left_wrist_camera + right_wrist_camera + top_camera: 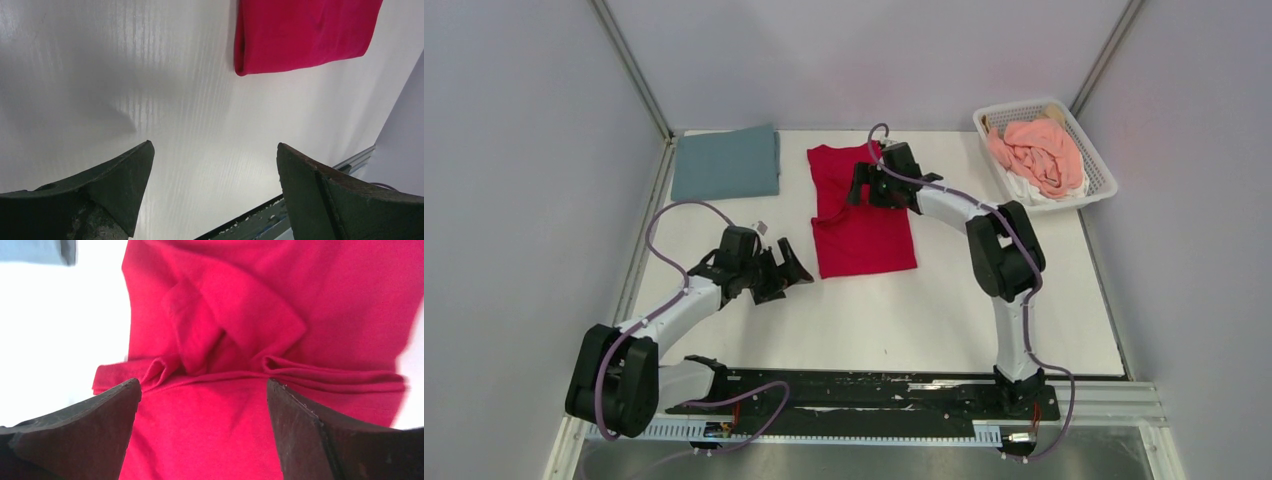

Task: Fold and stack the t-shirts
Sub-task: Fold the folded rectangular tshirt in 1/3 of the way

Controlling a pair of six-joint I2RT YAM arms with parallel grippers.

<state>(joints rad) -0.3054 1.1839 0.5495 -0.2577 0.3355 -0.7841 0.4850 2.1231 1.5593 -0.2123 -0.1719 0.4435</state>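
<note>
Red t-shirt (861, 215) lies mid-way across the table (904, 320), folded narrow, so I judge its fold half done; my right gripper (203, 384), over its rumpled middle, and left gripper (215, 147), beside its near corner, gape empty, and next must pinch an end.

Red t-shirt (215, 435) of soft matt cloth (creased), table (200, 130) smooth and faintly glossy

A white bench (924, 320) fills the middle of the frame, boxed in by plain pale grey walls (524, 150) at left, back and right. Slim metal posts (629, 65) rise along the upper corners. A black mounting plate (844, 395) and a metal rail (1114, 402) cross the bottom. The light is soft and even.
</note>
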